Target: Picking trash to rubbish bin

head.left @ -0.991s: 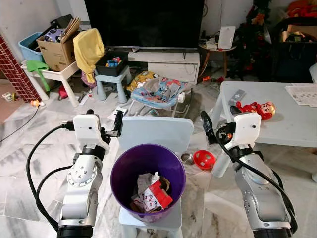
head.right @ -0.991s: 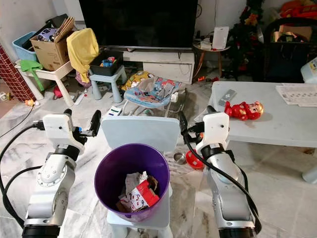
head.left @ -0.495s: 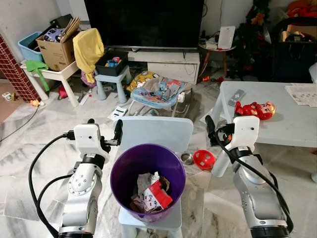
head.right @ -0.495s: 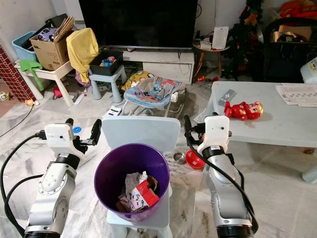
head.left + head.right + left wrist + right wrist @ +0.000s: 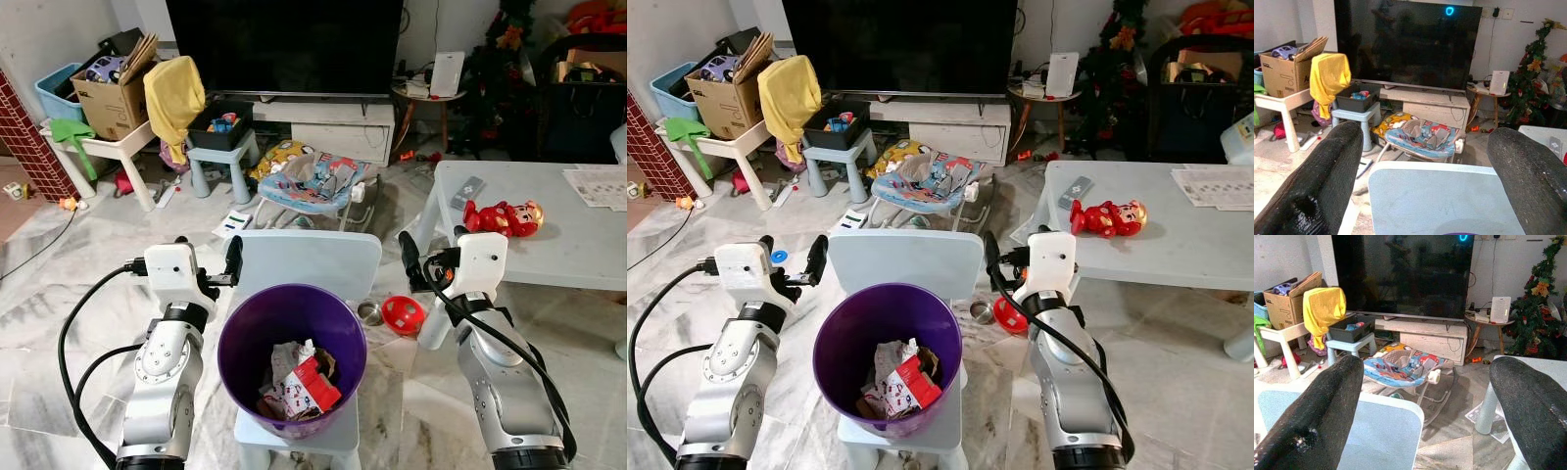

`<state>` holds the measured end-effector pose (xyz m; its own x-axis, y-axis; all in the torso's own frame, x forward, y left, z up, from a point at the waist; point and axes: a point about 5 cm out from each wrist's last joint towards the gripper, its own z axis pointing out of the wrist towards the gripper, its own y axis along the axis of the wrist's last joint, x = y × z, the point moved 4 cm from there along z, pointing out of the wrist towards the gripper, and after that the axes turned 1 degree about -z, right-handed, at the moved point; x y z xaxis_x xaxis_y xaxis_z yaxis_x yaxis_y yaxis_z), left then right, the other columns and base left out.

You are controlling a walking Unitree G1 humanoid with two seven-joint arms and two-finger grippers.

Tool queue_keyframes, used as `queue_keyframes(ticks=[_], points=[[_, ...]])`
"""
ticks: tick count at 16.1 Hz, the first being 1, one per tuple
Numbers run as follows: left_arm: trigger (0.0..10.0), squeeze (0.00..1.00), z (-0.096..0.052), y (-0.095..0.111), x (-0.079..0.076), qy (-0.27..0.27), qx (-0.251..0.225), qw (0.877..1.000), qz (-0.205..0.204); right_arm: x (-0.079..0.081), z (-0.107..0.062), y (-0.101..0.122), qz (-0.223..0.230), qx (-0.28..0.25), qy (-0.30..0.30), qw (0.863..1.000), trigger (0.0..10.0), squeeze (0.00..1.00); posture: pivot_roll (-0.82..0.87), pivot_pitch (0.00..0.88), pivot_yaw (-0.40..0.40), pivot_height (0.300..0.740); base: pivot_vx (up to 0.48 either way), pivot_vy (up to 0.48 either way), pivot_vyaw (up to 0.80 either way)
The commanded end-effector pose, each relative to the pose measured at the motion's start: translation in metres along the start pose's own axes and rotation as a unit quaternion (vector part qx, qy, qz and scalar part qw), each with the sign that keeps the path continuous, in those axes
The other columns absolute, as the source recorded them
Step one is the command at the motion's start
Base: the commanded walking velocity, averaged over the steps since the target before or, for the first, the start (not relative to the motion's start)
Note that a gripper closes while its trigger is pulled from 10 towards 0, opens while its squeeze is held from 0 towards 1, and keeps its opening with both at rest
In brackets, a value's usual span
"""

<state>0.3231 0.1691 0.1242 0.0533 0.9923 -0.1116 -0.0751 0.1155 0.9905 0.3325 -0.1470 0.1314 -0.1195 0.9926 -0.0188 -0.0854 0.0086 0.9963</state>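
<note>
A purple rubbish bin (image 5: pixel 253 323) stands on a small pale blue chair (image 5: pixel 310 258) right in front of me. Crumpled paper and a red wrapper (image 5: pixel 299 383) lie in its bottom. My left gripper (image 5: pixel 208 257) hovers at the bin's left rim, open and holding nothing. My right gripper (image 5: pixel 431 245) hovers to the right of the bin, level with the chair's back, open and holding nothing too. In the left wrist view the black fingers (image 5: pixel 1327 181) frame the chair back (image 5: pixel 1435 200). The right wrist view has its left finger over the same chair (image 5: pixel 1376 431) and its right finger over the grey table.
A grey low table (image 5: pixel 578 245) on the right carries a red toy (image 5: pixel 502 216), a remote and papers. A red bowl (image 5: pixel 403 313) and a metal bowl lie on the floor by its leg. Behind the chair are a baby bouncer (image 5: pixel 318 181), a stool and a TV stand.
Both arms have sunk a little beside the bin, and the right gripper has drifted slightly left. The bin and its trash have not moved.
</note>
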Motion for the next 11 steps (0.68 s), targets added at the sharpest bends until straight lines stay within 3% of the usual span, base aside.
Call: queue_keyframes(ticks=[1,2,6,11], points=[[10.0,0.0,0.0031,0.0044,-0.0008,-0.004,-0.003,1.0,-0.003,0.0004,0.0001,0.0032,0.002,-0.005,0.007,1.0,10.0,0.0,0.01,0.0,0.002,0.74,0.0,0.0,0.0],[10.0,0.0,0.0033,0.0038,-0.0027,-0.009,-0.001,1.0,-0.005,0.0003,0.0005,0.0005,0.005,0.006,0.005,1.0,10.0,0.0,0.01,0.0,0.003,0.74,0.0,0.0,0.0],[10.0,0.0,0.0032,0.0039,-0.0031,-0.011,0.002,1.0,-0.009,0.0014,0.0008,0.0017,0.008,0.0,0.009,1.0,10.0,0.0,0.01,0.0,0.005,0.74,0.0,0.0,-0.78],[10.0,0.0,0.0035,0.0033,-0.0038,-0.016,0.006,1.0,-0.011,0.0024,0.0007,0.0015,0.003,-0.002,0.013,1.0,10.0,0.0,0.01,0.0,0.006,0.74,0.0,0.0,0.0]])
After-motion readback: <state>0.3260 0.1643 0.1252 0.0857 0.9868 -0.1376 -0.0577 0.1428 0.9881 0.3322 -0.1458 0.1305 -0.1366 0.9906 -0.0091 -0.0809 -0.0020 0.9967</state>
